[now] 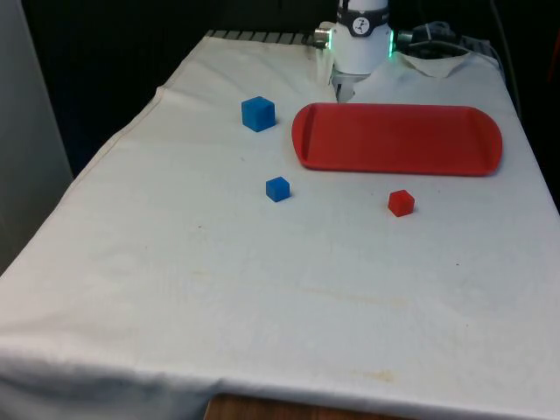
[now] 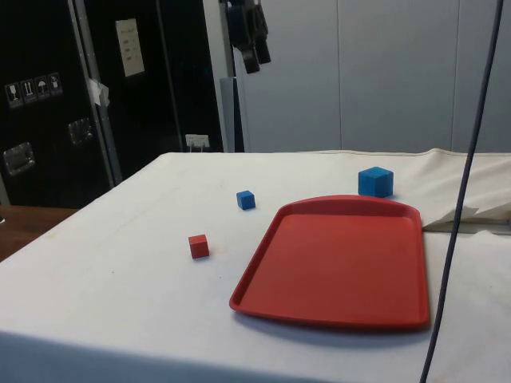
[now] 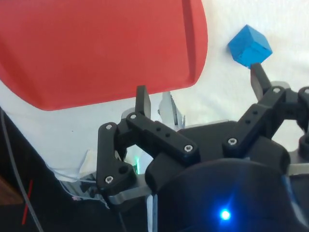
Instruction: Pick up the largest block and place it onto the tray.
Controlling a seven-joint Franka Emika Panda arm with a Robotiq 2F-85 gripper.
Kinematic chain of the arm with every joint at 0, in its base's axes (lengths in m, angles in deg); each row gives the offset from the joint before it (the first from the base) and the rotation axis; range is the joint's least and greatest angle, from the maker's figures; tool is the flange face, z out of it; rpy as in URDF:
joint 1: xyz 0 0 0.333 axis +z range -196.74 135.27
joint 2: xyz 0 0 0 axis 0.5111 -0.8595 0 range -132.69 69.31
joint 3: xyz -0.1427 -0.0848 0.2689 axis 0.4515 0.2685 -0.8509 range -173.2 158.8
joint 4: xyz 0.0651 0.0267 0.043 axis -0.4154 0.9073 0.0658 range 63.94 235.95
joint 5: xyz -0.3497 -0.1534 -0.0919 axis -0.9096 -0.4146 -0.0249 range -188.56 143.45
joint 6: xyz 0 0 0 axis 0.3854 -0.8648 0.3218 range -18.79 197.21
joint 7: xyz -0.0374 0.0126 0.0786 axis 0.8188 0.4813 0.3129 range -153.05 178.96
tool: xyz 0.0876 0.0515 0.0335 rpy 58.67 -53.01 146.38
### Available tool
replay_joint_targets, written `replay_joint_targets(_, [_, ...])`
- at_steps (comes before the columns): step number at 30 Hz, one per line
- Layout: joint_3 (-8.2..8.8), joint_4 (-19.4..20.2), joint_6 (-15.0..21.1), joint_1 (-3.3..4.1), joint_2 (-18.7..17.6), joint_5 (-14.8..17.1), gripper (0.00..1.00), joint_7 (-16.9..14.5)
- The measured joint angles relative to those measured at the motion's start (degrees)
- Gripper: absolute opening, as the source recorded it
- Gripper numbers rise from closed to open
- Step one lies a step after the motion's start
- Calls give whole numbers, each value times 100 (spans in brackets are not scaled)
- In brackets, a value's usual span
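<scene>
The largest block, a blue cube (image 1: 258,114) (image 2: 375,181) (image 3: 249,46), sits on the cloth just off the red tray's (image 1: 455,149) (image 2: 335,263) (image 3: 96,48) end at the front view's left. A smaller blue cube (image 1: 277,188) (image 2: 246,199) and a small red cube (image 1: 401,202) (image 2: 199,246) lie nearer the front camera than the tray. My gripper (image 2: 255,60) (image 3: 200,89) hangs high above the table, open and holding nothing. In the wrist view one finger (image 3: 258,77) points just under the big blue cube, the other (image 3: 141,99) sits by the tray's rim.
The tray holds nothing. A dark cable (image 2: 467,159) hangs down in front of the side view, past the tray's end. Rumpled cloth (image 1: 437,63) lies behind the tray near the robot's base. The table's edge at the front view's left (image 1: 131,131) runs well clear of the big blue cube.
</scene>
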Motion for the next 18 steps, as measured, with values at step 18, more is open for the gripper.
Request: replay_joint_targets(18, [252, 819, 367, -69, 223, -218, 100, -338])
